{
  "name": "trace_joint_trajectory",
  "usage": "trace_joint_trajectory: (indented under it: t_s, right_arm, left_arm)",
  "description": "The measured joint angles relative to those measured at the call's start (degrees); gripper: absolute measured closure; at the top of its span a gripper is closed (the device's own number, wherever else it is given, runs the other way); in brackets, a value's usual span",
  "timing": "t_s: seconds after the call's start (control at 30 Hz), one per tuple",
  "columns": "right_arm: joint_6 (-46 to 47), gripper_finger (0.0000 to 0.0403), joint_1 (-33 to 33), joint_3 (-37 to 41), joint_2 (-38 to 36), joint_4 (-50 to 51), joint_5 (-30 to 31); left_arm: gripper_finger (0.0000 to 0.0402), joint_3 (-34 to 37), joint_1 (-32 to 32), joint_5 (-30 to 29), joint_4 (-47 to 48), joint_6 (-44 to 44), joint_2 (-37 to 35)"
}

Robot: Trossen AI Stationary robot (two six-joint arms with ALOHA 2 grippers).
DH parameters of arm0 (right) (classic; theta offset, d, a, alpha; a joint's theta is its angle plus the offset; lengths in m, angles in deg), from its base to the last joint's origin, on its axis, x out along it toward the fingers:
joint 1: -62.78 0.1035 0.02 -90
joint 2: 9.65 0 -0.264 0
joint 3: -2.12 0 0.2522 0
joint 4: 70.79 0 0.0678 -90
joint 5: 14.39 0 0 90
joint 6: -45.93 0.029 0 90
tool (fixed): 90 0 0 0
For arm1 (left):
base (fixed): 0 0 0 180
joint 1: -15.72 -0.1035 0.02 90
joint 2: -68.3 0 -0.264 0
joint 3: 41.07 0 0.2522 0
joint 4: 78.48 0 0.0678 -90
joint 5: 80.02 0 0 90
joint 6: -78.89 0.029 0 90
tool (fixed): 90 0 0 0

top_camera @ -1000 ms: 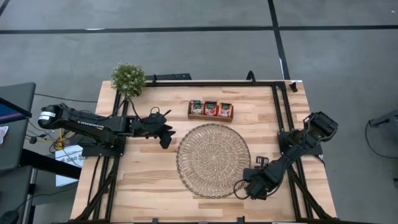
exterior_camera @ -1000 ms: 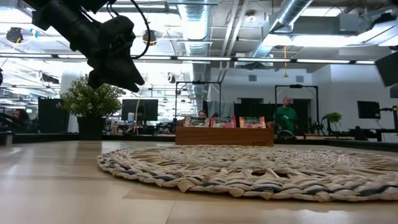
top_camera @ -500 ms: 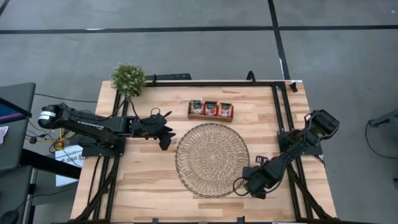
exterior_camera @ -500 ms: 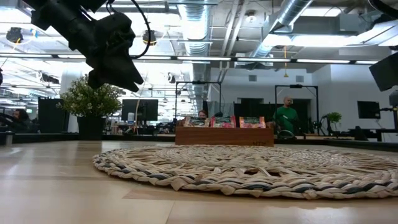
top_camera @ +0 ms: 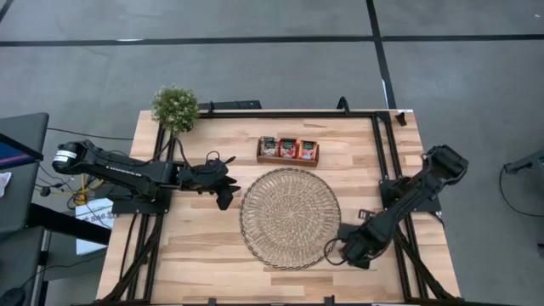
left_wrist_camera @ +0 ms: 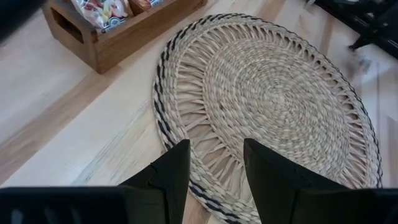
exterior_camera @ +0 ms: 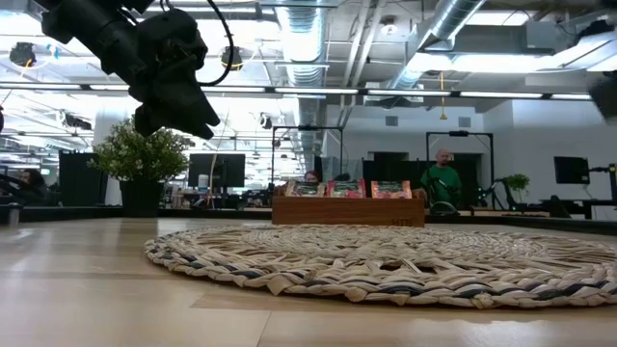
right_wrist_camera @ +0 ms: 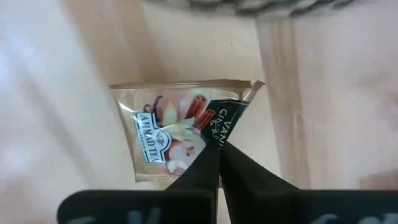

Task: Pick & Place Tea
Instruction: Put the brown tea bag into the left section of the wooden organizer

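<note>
Your right gripper (right_wrist_camera: pixel 217 163) is pinching a vanilla-cinnamon tea sachet (right_wrist_camera: pixel 177 127) above the surface (top_camera: pixel 204 246), at the straw mat's (top_camera: pixel 290 218) 4 o'clock. Your left gripper (left_wrist_camera: pixel 214 163) is hovering with fingers apart at the mat's 9 o'clock.

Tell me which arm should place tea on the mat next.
Right. Its tool is shut on a tea sachet just off the woven mat's edge. The left tool hangs open and empty at the mat's other side, away from the wooden tray of sachets.
</note>
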Motion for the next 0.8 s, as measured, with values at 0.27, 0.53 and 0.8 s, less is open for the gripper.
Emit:
trace_joint_trajectory:
  t_s: [0.27,0.53,0.8]
  right_arm:
    - [2.77,0.0402,0.63,-9.36,-7.13,14.80,4.95]
    - [-9.08,0.0402,-6.70,-21.67,-3.43,19.64,21.25]
    - [-33.30,0.0403,-17.40,-34.38,5.97,17.66,33.22]
  left_arm:
    - [0.0259,0.09,-0.02,2.88,-8.67,0.26,0.02]
    - [0.0259,0.07,-0.02,14.22,-32.87,1.64,0.02]
    - [0.0259,0.04,-0.02,14.71,-37.83,-7.44,0.02]
